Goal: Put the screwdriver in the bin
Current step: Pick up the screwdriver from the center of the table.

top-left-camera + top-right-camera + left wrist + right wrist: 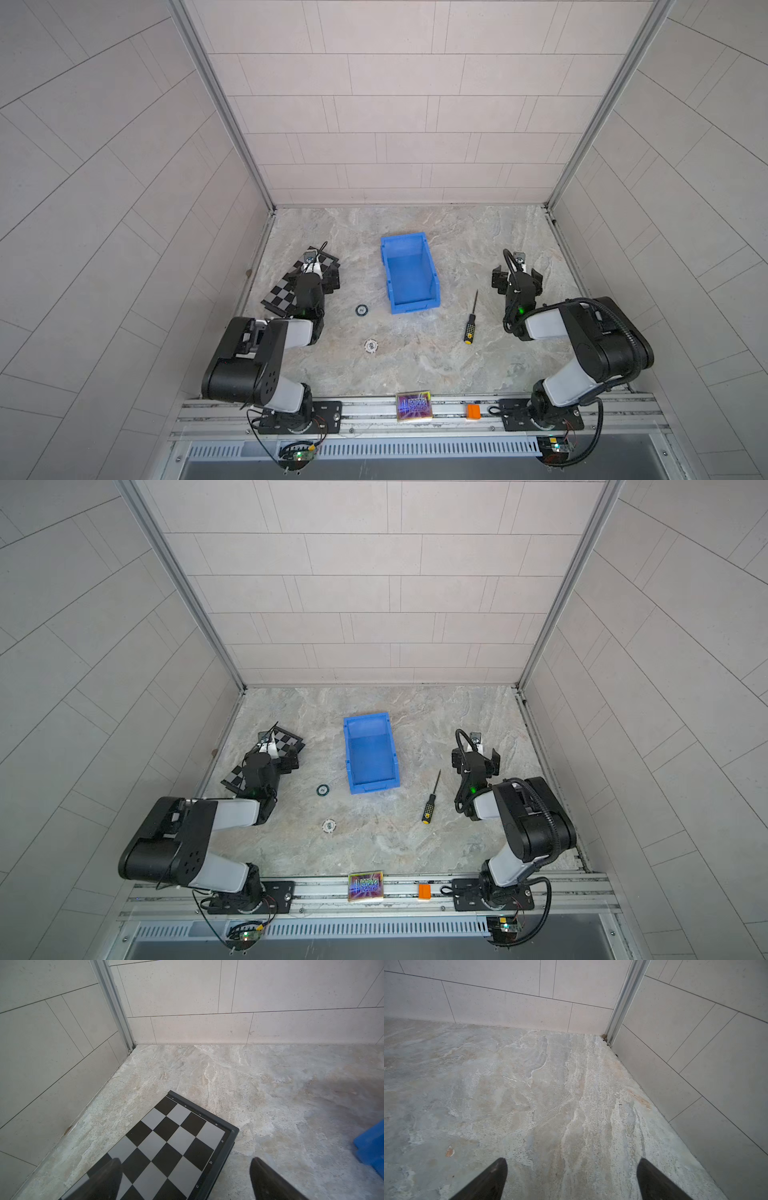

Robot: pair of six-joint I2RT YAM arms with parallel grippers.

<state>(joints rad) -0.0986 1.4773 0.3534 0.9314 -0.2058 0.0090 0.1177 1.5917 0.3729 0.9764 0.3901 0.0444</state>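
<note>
The screwdriver (pixel 471 318) lies flat on the surface (pixel 415 357), right of centre, with its yellow cap toward the front edge. The blue bin (pixel 417 308) stands near it at the middle, not touching it. Beyond the screwdriver the right hand (pixel 572 1167) hangs by the right edge, spread wide and holding nothing. The left hand (pixel 185 1167), equally spread and empty, hangs over a chessboard (pixel 176 1142) by the left edge

Bare tabletop (pixel 550 1095) lies between and ahead of the right fingers (pixel 492 1180); a chessboard (pixel 166 1142) lies beneath and between the left fingers (pixel 268 1180).
</note>
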